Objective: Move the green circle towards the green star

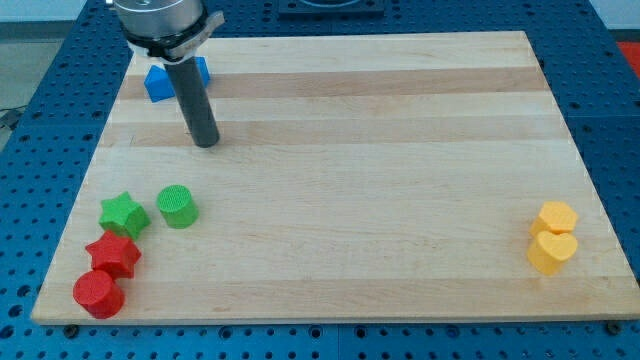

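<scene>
The green circle [178, 206] sits on the wooden board [360, 130] at the view's lower left. The green star [124, 214] lies just to its left, a small gap between them. My tip [205, 142] is the lower end of the dark rod, at the view's upper left. It is above and slightly right of the green circle, well apart from it and touching no block.
A red star [114, 255] and a red circle [98, 294] lie below the green star. A blue block [160, 82] sits at the top left, partly behind the rod. A yellow hexagon-like block [555, 216] and a yellow heart [551, 252] sit at the lower right.
</scene>
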{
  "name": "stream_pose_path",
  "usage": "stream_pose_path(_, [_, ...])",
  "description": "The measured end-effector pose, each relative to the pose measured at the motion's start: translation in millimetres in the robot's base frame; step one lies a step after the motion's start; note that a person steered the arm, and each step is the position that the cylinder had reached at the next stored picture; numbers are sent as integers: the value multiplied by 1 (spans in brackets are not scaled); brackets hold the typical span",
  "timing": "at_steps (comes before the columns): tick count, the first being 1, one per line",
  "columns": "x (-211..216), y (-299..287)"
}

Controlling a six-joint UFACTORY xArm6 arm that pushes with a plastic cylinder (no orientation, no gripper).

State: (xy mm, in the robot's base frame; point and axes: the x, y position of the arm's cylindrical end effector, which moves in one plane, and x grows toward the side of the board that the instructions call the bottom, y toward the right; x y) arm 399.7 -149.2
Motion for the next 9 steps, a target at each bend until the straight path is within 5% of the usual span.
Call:
stream_pose_path(1, [46, 59])
stream_pose_path(2, [46, 60])
stream_pose_path(3, [119, 77])
stream_pose_path(6, [129, 25])
stream_pose_path(9, [83, -2])
